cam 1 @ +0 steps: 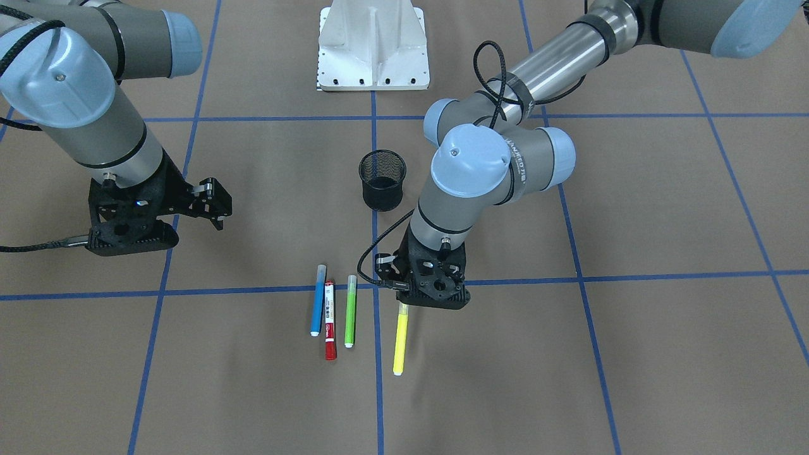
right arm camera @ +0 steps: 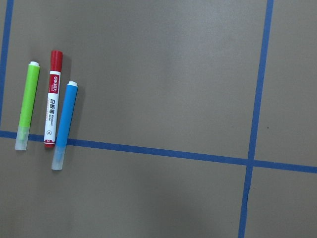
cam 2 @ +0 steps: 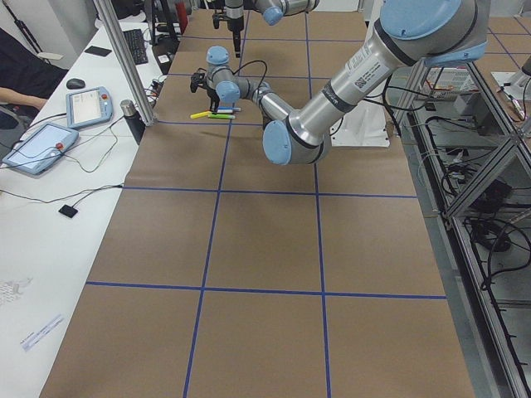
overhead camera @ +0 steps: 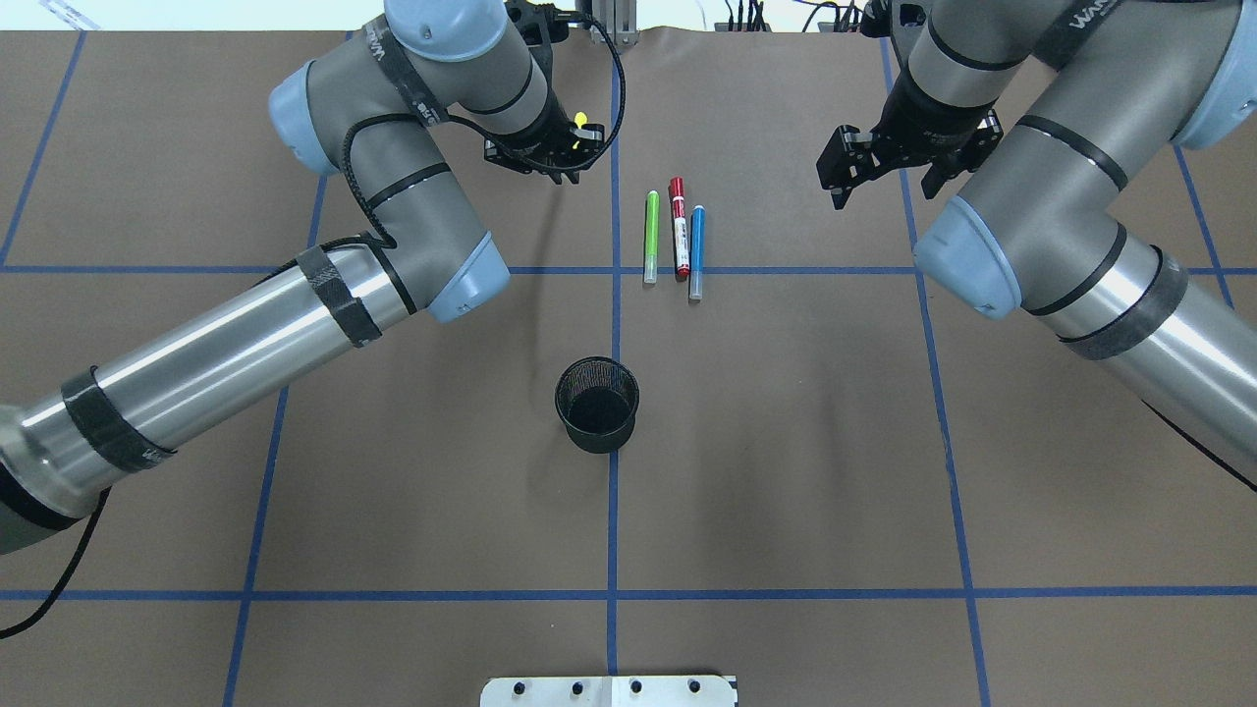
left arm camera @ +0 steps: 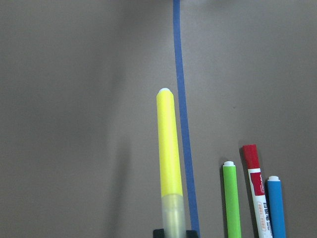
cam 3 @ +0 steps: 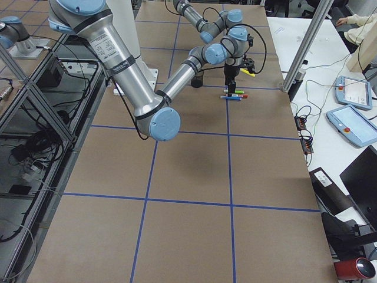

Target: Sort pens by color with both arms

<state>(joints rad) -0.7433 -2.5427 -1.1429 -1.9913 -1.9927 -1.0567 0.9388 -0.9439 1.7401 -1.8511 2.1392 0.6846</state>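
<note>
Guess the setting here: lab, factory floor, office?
Likely a robotics research lab. The table is gridded with blue tape; teach pendants sit on the side bench; the left arm, holding a yellow pen, and the right arm hang over loose marker pens, not production parts.

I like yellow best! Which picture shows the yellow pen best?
The left wrist-mounted view: the yellow pen is large in its middle, cap end nearest. Front-facing shows it smaller; overhead only a tip; side views a speck; right wrist none.
</note>
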